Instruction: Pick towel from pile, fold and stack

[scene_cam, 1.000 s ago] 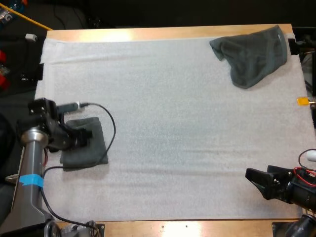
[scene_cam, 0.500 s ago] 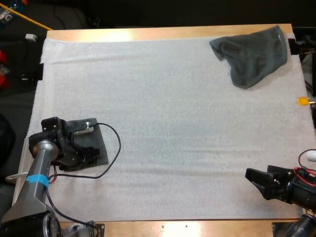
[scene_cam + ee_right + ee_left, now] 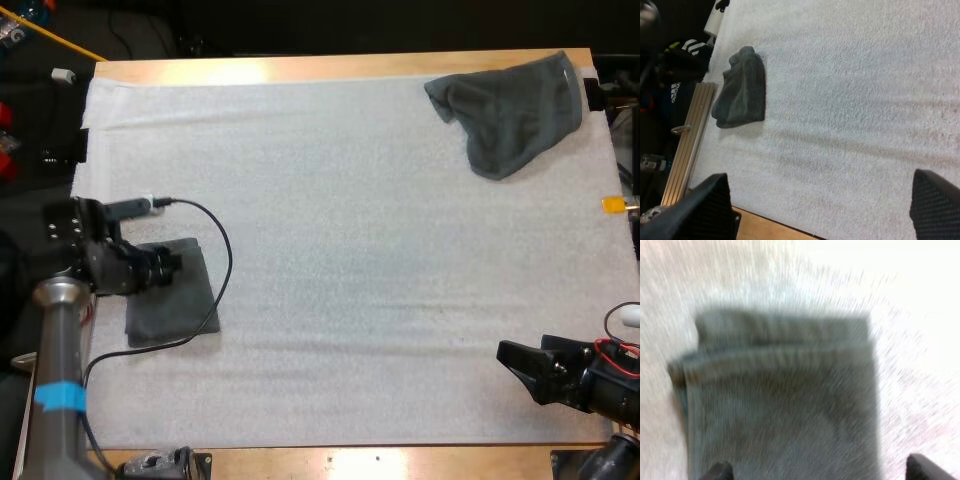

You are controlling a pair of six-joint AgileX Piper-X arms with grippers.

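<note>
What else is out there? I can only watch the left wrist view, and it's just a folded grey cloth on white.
Observer: A second towel, crumpled, lies at the far right corner of the mat in the high view.
Visitor: Is the other arm touching it?
Observer: No. The right gripper is open over bare mat at the near right, well apart from that towel.
Visitor: Where does my folded cloth sit?
Observer: The folded towel lies near the mat's left edge, with the left gripper over its far side.

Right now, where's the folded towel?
High view: the folded towel lies on the near left side of the mat, under the left gripper, diagonally across from the crumpled towel.
</note>
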